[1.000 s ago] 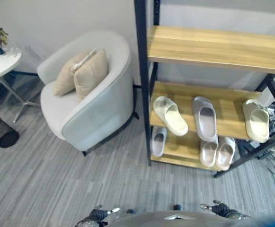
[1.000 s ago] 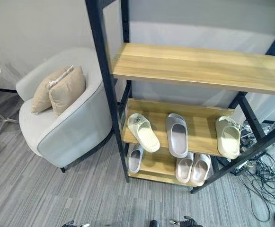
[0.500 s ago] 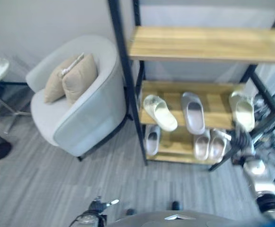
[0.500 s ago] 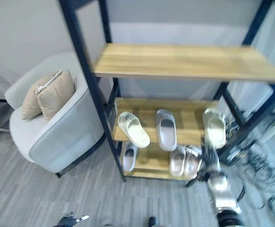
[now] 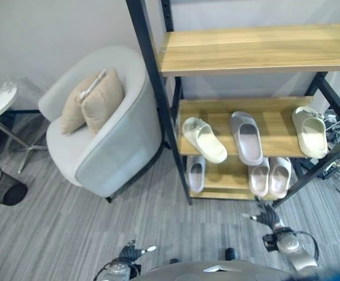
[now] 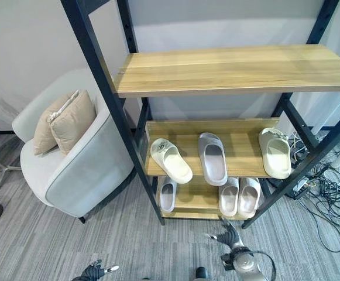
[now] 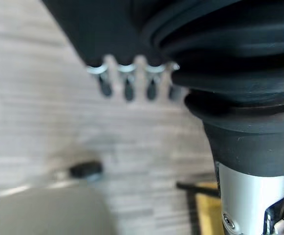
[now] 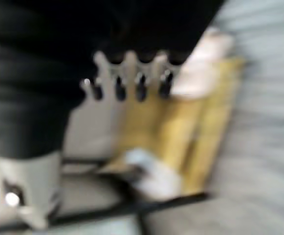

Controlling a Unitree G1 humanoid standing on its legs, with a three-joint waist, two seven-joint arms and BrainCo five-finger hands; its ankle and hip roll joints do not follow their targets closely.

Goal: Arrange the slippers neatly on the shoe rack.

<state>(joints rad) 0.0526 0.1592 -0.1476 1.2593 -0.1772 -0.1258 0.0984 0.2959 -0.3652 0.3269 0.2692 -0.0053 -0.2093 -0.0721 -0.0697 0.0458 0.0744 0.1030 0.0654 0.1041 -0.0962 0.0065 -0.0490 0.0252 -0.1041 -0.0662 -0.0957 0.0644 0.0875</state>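
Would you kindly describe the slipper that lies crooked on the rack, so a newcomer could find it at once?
Start at the shoe rack beside the armchair and go to its middle shelf, which holds three slippers. The cream slipper is the one nearest the armchair. Unlike the grey slipper beside it, which lies straight, it sits at a slant.

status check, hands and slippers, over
Right hand open, raised before rack. Left hand low, open. Slippers on shoe rack, cream pair split apart. Nothing blocking.
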